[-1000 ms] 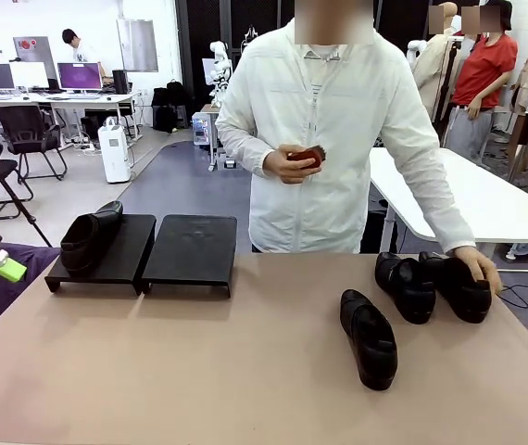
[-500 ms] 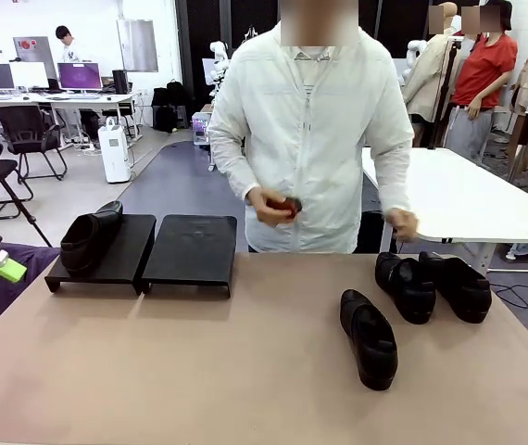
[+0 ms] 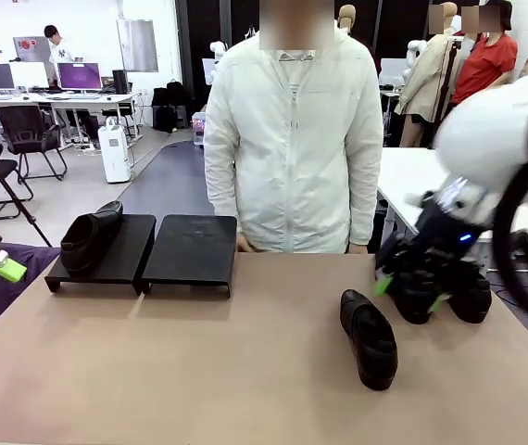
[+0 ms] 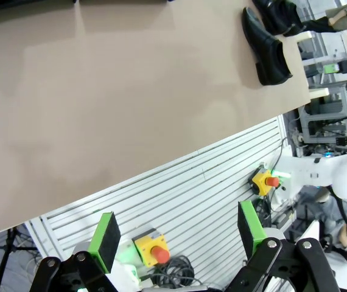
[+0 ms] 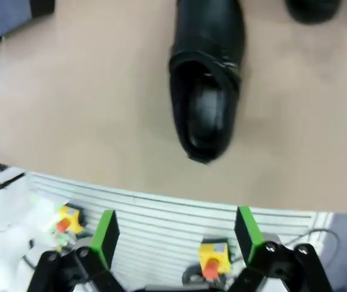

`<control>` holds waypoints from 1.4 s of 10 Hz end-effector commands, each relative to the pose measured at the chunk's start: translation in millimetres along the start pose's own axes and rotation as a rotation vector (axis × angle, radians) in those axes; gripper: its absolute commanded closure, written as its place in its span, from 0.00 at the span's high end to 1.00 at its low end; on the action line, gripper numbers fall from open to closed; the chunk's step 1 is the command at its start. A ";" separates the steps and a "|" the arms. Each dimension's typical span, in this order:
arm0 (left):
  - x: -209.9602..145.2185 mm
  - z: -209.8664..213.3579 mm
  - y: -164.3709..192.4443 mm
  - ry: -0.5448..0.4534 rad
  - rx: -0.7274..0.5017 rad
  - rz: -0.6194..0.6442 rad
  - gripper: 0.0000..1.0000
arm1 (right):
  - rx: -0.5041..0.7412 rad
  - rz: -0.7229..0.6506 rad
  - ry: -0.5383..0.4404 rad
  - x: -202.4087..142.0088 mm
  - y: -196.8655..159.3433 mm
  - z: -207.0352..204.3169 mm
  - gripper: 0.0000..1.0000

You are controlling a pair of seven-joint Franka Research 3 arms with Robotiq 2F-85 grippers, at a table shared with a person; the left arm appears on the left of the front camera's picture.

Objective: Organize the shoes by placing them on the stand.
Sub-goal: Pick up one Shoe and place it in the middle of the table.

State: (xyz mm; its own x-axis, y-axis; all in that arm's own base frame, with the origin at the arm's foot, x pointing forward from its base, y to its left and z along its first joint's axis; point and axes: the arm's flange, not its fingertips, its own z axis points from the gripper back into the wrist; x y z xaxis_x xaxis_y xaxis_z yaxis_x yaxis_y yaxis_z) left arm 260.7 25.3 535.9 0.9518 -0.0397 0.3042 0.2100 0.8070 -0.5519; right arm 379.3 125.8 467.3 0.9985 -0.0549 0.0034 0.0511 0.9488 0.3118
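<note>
Front view: stand (image 3: 190, 246) holds one shoe (image 3: 88, 236) on its left panel; three shoes (image 3: 369, 338) lie right on the counter (image 3: 199, 362), right gripper (image 3: 410, 292) in the air nearest the lone shoe, jaws wide; left gripper (image 4: 178, 234) jaws wide too

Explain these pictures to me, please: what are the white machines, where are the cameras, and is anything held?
Two white robot arms share a table with a person. One camera looks across the table; one more sits on each wrist, looking along that gripper's green-padded fingers. The left gripper and the right gripper are both open and hold nothing. One shoe sits on the black stand; a lone shoe and a pair lie on the tabletop, the right gripper in the air, nearer the lone shoe.
</note>
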 end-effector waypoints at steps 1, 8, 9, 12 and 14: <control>-0.6 1.7 1.7 0.000 -0.018 -0.013 1.00 | -0.042 -0.001 -0.027 20.6 22.8 -46.2 1.00; -0.6 1.7 1.7 0.000 -0.018 -0.013 1.00 | -0.075 0.053 -0.133 38.4 40.0 -134.1 1.00; -0.6 1.7 1.7 0.000 -0.018 -0.013 1.00 | -0.073 0.053 -0.110 40.0 38.3 -138.4 1.00; -0.6 1.7 1.7 0.000 -0.018 -0.013 1.00 | -0.068 0.046 -0.133 40.4 35.4 -140.8 1.00; -0.6 1.7 1.7 0.000 -0.018 -0.013 1.00 | -0.108 0.067 -0.123 40.2 33.2 -140.9 0.31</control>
State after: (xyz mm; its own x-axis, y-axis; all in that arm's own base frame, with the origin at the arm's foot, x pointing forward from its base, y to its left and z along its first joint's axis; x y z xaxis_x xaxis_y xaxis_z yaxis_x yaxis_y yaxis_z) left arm 260.6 25.4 536.0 0.9517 -0.0396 0.3045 0.2102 0.8069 -0.5520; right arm 423.7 196.2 344.2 0.9924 -0.0167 0.1221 -0.0128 0.9715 0.2365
